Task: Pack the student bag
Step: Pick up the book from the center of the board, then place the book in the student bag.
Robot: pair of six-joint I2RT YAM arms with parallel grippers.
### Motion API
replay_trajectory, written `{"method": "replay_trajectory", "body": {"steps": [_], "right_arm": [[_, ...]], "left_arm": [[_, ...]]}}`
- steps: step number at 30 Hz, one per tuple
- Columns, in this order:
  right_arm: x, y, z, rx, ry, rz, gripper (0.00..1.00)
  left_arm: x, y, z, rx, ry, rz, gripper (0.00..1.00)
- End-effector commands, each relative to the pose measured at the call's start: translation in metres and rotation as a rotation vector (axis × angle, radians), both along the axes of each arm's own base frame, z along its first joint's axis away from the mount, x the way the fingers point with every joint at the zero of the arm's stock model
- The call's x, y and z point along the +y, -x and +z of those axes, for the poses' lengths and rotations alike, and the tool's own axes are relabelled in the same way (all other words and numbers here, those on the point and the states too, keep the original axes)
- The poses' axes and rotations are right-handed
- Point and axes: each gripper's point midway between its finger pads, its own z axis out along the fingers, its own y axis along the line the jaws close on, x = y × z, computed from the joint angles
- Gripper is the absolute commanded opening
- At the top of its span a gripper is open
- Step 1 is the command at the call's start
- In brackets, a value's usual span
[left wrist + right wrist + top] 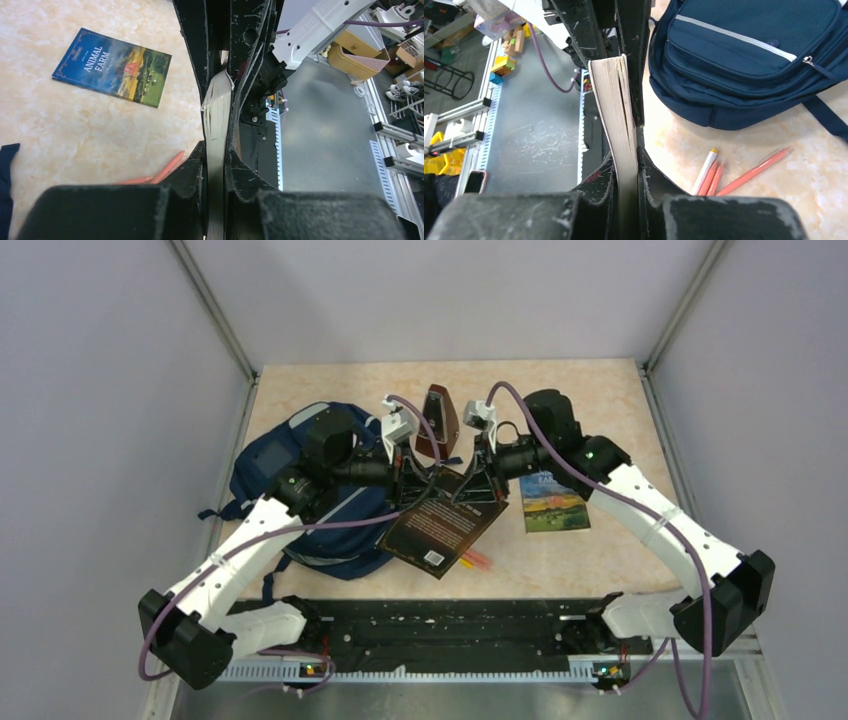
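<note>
Item one: student bag [268, 455], navy, lying at the left of the table [610, 410], front pockets up. Item two: dark book [445, 525], just right of the bag. We grip it with both arms, the left gripper [412, 485] and right gripper [478, 485] each clamped on its far edge. Item three: Animal Farm paperback [553, 502], flat, right of the book. Item four: orange pens [478, 560], showing at the book's near edge. Item five: brown wedge-shaped object [438, 422], upright behind the grippers.
</note>
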Motion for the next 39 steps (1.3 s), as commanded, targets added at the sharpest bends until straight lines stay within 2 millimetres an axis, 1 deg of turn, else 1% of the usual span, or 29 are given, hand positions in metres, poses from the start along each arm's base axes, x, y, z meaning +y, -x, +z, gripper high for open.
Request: {"method": "replay_trajectory", "body": {"steps": [1,2,3,4,5,6,7,9,12,13,14,15,18,20,22,25,27,30,32,34,35,39], "right_arm": [[0.002,-0.008,-0.002,-0.041,0.006,-0.05,0.0],[0.001,-0.017,-0.001,-0.065,0.012,-0.106,0.0],[-0.002,-0.028,0.0,-0.092,0.019,-0.174,0.0],[-0.006,-0.038,0.001,-0.122,0.03,-0.241,0.0],[-0.012,-0.048,0.005,-0.125,0.036,-0.318,0.0],[-0.021,-0.062,0.008,-0.132,0.039,-0.403,0.0],[-0.033,-0.076,0.011,-0.131,0.038,-0.491,0.0],[-0.059,-0.103,0.015,-0.104,0.027,-0.661,0.0],[-0.105,-0.134,0.014,-0.037,-0.007,-0.876,0.0],[-0.116,-0.14,0.01,-0.017,-0.021,-0.927,0.0],[-0.129,-0.147,0.003,0.006,-0.023,-0.985,0.0],[-0.142,-0.154,-0.001,0.019,-0.023,-1.053,0.0],[-0.177,-0.169,-0.017,0.019,0.03,-1.256,0.0],[-0.189,-0.171,-0.022,0.007,0.049,-1.323,0.0],[-0.193,-0.17,-0.022,-0.008,0.041,-1.344,0.0],[-0.195,-0.166,-0.019,-0.029,0.018,-1.351,0.0],[-0.199,-0.163,-0.017,-0.04,0.014,-1.363,0.0],[-0.205,-0.16,-0.022,-0.047,0.031,-1.388,0.0],[-0.207,-0.158,-0.026,-0.049,0.041,-1.396,0.0],[-0.207,-0.158,-0.027,-0.049,0.046,-1.395,0.0],[-0.208,-0.158,-0.029,-0.045,0.047,-1.396,0.0],[-0.207,-0.157,-0.028,-0.046,0.049,-1.395,0.0]], "left_arm": [[0.0,-0.01,0.038,-0.161,0.083,0.042,0.0],[0.002,-0.016,0.035,-0.172,0.056,0.078,0.0],[0.006,-0.022,0.03,-0.172,0.019,0.121,0.09],[0.011,-0.03,0.023,-0.17,-0.021,0.179,0.32],[0.018,-0.036,0.015,-0.16,-0.062,0.236,0.5],[0.024,-0.043,0.009,-0.165,-0.088,0.295,0.66],[0.032,-0.05,0.002,-0.167,-0.115,0.362,0.73],[0.048,-0.063,-0.016,-0.156,-0.169,0.488,0.79],[0.074,-0.08,-0.052,-0.116,-0.273,0.67,0.83],[0.082,-0.084,-0.064,-0.097,-0.309,0.721,0.83],[0.089,-0.085,-0.081,-0.061,-0.351,0.758,0.83],[0.093,-0.083,-0.094,-0.027,-0.382,0.773,0.83],[0.086,-0.069,-0.126,0.036,-0.444,0.771,0.82],[0.08,-0.059,-0.144,0.053,-0.479,0.763,0.81],[0.079,-0.054,-0.159,0.065,-0.519,0.784,0.81],[0.09,-0.051,-0.178,0.089,-0.592,0.868,0.82],[0.1,-0.05,-0.187,0.1,-0.642,0.941,0.82],[0.112,-0.045,-0.195,0.11,-0.712,1.016,0.78],[0.117,-0.042,-0.201,0.113,-0.758,1.037,0.7],[0.117,-0.039,-0.208,0.124,-0.789,1.025,0.57],[0.116,-0.038,-0.21,0.131,-0.794,1.019,0.54],[0.111,-0.035,-0.212,0.162,-0.785,1.0,0.53]]}}
